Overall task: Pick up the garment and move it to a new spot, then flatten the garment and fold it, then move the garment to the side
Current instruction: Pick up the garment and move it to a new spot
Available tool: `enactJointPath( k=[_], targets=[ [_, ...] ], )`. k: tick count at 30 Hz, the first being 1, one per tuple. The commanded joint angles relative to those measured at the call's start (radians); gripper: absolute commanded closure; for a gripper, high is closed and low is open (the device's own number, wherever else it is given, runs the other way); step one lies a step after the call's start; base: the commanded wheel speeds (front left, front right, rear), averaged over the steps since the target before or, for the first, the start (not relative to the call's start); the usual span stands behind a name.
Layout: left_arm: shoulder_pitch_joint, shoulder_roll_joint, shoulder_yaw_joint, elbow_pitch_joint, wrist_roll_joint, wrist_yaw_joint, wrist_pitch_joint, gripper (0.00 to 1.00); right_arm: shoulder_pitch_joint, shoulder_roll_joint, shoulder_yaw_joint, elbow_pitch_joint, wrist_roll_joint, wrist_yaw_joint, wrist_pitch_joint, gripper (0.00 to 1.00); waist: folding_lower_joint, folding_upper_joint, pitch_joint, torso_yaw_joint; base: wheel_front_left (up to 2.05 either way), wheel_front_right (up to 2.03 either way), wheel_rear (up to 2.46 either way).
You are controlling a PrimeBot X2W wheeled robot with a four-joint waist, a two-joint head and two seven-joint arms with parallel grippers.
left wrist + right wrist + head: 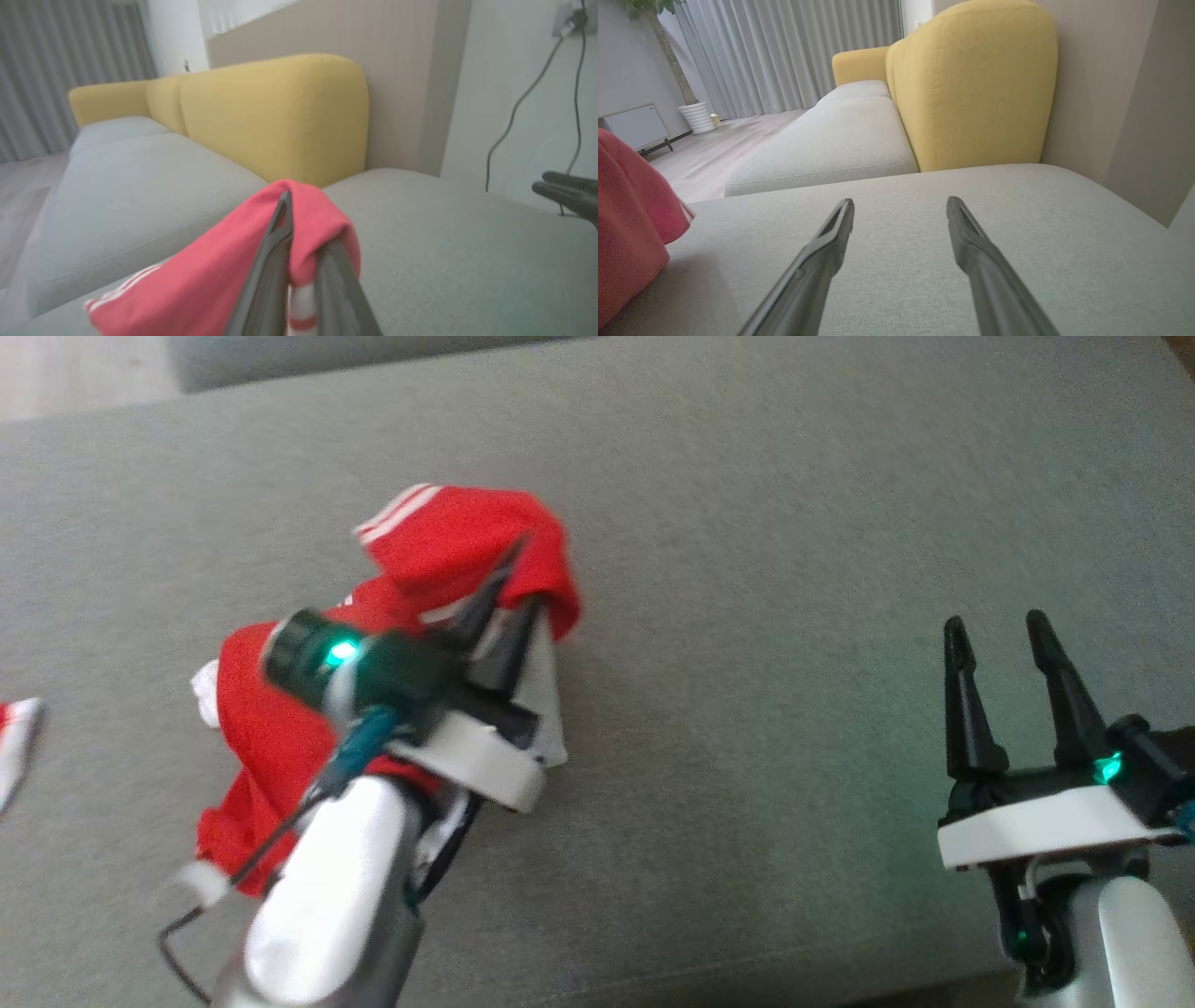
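Early days: my left end effector (527,574) is clamped on the bunched red garment (448,537) over the sofa cushion (794,523). My right end effector (994,625) is released and empty. Flattening, folding and moving aside are all left.

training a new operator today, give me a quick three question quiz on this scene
1. True or false: the left gripper is shut on the red shirt.
2. The right gripper is: A open, holding nothing; B shut on the shirt; C shut on a cup.
3. Fill in: the sofa backrest is coloured ____.
Key: 1 true; 2 A; 3 yellow.
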Motion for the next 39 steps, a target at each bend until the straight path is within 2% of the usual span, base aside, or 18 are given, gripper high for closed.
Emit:
enactJointPath(
  k=[1,8,15,16,17,23,26,32,39],
  targets=[
    [-0.051,0.002,0.018,-0.023,0.011,-0.006,0.002,1.00,-0.046,-0.004,0.020,-0.035,0.005,0.008,-0.012,0.00,0.0001,0.0000,0.067,-0.070,0.00,0.00,0.00],
    [-0.173,-0.004,-0.135,0.193,0.053,-0.025,0.023,1.00,-0.087,-0.004,0.042,-0.004,0.049,0.008,-0.057,0.00,0.0001,0.0000,0.153,-0.181,0.00,0.00,0.00],
    [-0.240,-0.007,-0.245,0.358,0.030,-0.034,0.025,1.00,-0.104,-0.004,0.059,0.049,0.076,0.008,-0.101,0.00,0.0001,0.0000,0.178,-0.215,0.00,0.00,0.00],
    [-0.245,-0.007,-0.248,0.372,0.022,-0.034,0.020,0.45,-0.106,-0.004,0.059,0.056,0.078,0.008,-0.105,0.00,0.0001,0.0000,0.176,-0.214,0.00,0.00,0.00],
    [-0.249,-0.008,-0.251,0.382,0.015,-0.034,0.011,0.00,-0.107,-0.004,0.059,0.062,0.079,0.008,-0.107,0.00,0.0001,0.0000,0.172,-0.211,0.00,0.00,0.00],
    [-0.219,-0.009,-0.268,0.369,-0.044,-0.032,-0.050,0.00,-0.105,-0.004,0.061,0.081,0.069,0.008,-0.108,0.00,0.0001,0.0000,0.121,-0.165,0.00,0.00,0.00],
    [-0.173,-0.006,-0.253,0.316,-0.070,-0.011,-0.081,0.00,-0.099,-0.004,0.064,0.081,0.055,0.008,-0.096,0.00,0.0001,0.0000,0.086,-0.130,0.00,0.00,0.00],
    [-0.064,0.042,-0.215,0.197,-0.106,0.032,-0.102,0.00,-0.083,-0.004,0.052,0.067,0.033,0.008,-0.063,0.00,0.0001,0.0000,0.025,-0.052,0.00,0.00,0.00],
    [0.025,0.087,-0.184,0.131,-0.133,0.074,-0.078,0.00,-0.062,-0.004,0.040,0.046,0.018,0.008,-0.033,0.00,0.0001,0.0000,-0.021,0.011,0.00,0.00,0.00]
  ],
)
